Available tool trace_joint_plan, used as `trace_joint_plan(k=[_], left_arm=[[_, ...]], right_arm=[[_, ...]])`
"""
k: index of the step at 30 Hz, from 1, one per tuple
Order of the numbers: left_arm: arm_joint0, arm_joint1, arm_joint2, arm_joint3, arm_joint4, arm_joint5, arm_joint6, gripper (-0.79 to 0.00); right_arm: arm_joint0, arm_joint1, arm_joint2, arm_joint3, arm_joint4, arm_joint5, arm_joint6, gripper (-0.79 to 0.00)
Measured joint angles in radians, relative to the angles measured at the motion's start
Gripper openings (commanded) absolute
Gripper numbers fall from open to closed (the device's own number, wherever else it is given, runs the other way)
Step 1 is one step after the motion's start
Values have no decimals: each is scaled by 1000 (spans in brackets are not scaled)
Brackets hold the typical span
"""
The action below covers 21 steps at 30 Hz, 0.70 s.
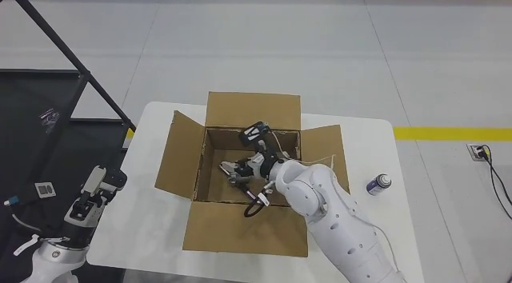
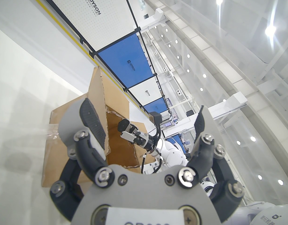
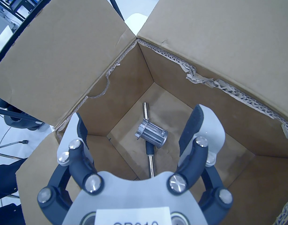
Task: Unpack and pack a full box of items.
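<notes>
- The left gripper (image 1: 96,183) (image 2: 145,108) hangs by the near left edge of the table (image 1: 392,227), fingers spread wide, holding nothing.
- The box (image 1: 244,231) (image 3: 64,36) stands mid-table, all four flaps open.
- The right gripper (image 1: 240,173) (image 3: 137,113) reaches into the box, jaws wide apart and empty, above a ribbed metal part (image 3: 151,135) lying on the box floor.
- A can (image 1: 378,183) stands right of the box.
</notes>
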<state>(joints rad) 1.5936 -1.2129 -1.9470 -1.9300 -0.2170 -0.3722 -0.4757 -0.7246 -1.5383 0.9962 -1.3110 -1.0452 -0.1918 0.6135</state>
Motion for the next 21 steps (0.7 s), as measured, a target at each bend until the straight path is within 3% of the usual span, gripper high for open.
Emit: trace_joint_plan(k=[9, 21], left_arm=[[0, 0, 0, 0, 0, 0, 0, 0], [0, 0, 0, 0, 0, 0, 0, 0]], right_arm=[[79, -1, -64, 47, -175, -69, 64, 0], [86, -2, -66, 59, -174, -68, 85, 0]])
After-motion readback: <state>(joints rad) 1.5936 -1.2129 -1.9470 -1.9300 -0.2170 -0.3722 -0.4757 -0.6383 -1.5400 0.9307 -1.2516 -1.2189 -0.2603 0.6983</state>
